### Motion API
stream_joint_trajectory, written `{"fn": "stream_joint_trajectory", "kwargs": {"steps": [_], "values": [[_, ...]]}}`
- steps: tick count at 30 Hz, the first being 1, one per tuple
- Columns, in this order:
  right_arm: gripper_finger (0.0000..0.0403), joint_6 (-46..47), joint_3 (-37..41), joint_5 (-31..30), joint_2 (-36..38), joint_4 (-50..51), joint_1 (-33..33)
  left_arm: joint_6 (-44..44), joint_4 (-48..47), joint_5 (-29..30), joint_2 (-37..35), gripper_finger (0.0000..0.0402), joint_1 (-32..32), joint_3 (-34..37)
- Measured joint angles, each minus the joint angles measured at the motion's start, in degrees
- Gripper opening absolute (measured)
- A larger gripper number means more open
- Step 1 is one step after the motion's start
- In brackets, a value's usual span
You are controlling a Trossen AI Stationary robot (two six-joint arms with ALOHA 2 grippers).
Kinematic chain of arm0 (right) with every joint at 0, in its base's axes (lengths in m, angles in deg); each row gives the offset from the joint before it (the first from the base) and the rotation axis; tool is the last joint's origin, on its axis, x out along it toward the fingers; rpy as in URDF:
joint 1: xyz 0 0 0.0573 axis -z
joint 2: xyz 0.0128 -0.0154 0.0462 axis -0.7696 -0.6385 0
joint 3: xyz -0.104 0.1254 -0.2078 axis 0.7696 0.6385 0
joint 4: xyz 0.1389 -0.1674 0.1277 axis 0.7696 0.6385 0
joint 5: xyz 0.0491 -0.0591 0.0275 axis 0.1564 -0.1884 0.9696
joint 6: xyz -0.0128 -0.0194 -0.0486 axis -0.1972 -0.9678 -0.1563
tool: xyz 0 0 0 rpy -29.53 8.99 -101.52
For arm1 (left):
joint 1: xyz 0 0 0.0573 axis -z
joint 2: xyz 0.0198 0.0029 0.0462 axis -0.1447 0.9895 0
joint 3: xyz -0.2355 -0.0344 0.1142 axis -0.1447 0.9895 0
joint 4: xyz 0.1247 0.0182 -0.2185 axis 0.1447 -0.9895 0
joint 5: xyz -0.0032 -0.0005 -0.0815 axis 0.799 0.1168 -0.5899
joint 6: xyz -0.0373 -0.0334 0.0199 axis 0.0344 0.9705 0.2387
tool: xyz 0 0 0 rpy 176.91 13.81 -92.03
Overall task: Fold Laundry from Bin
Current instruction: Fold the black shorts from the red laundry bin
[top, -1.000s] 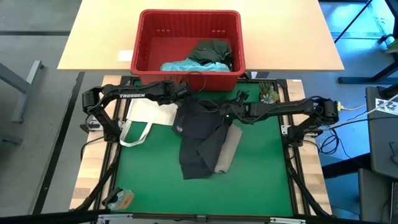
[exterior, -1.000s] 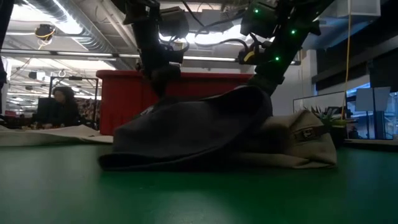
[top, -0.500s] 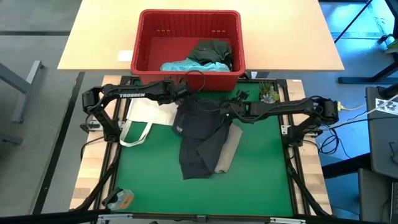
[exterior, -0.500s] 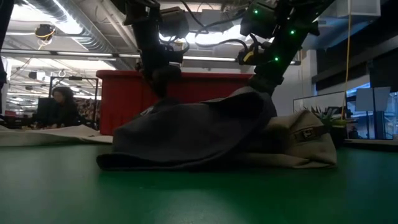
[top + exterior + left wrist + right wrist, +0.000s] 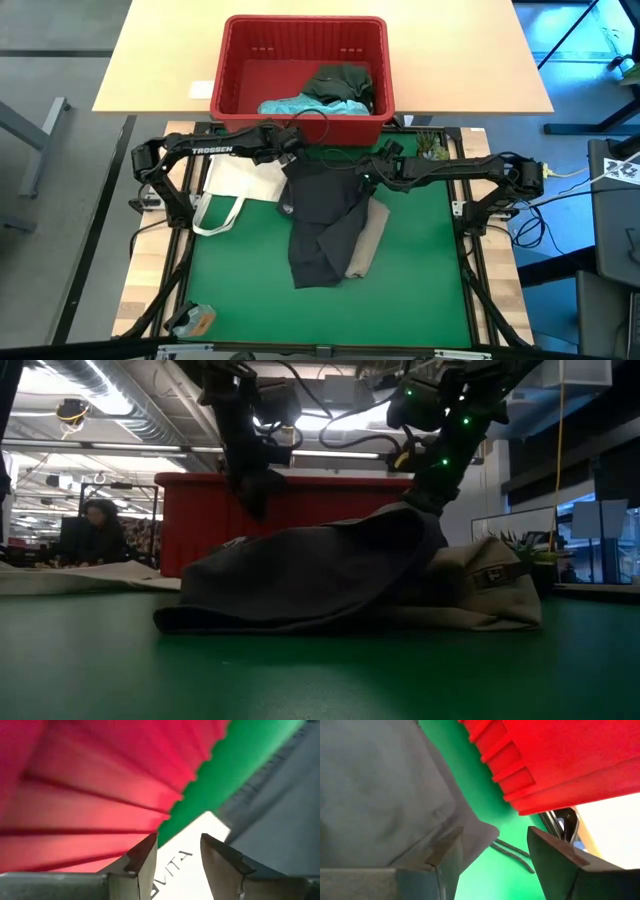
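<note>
Two dark jointed arms, white "TROSSEN" lettering on the left arm (image 5: 212,152), green lights on the right arm (image 5: 447,430), looping black cables.

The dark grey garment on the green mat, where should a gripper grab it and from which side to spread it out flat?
Take the dark grey garment at its upper edge near the bin, coming down from above. That edge lies raised and bunched, while the lower part lies flat on the green mat, harder to pinch.

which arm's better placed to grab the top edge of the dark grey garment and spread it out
Right, probably. The right gripper is open with the dark grey garment edge beside one finger. The left gripper is open too, but over the white tote bag by the red bin.
</note>
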Motion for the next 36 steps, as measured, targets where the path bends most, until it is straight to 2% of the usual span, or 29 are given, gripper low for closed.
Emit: {"fn": "stream_joint_trajectory", "kwargs": {"steps": [2,5,8,11,16,20,25,30,36], "values": [[0.0217,0.01,0.00,0.30,0.00,0.52,-0.03,-2.54,0.51,-3.49,0.00,0.0139,-0.01,0.00],[0.0216,0.01,0.00,0.50,0.00,1.45,-0.09,-3.78,0.76,-12.20,0.00,0.0131,0.05,0.00],[0.0216,-0.34,0.00,4.65,0.00,3.05,-0.09,-4.46,0.75,-21.74,0.00,0.0122,0.94,0.00],[0.0215,-4.92,0.04,8.47,0.47,5.52,-0.30,-6.37,0.70,-26.99,0.00,0.0111,2.75,0.00],[0.0215,-6.32,0.04,6.53,4.25,8.52,-3.86,-8.56,0.55,-27.66,-0.82,0.0094,6.88,0.00],[0.0215,-7.25,0.04,7.54,8.22,7.63,-8.93,-6.99,-0.58,-27.61,-2.42,0.0086,10.26,0.00],[0.0215,-7.48,0.03,16.53,10.51,1.26,-16.21,3.14,-1.11,-28.17,-3.34,0.0088,15.74,0.00],[0.0215,-7.94,-0.04,25.29,9.05,-10.31,-22.02,7.44,-1.57,-30.71,-3.34,0.0099,22.64,0.00],[0.0215,-12.84,-0.04,28.27,4.44,-16.75,-27.12,14.22,-1.75,-30.82,-3.34,0.0131,31.04,0.00]]}}
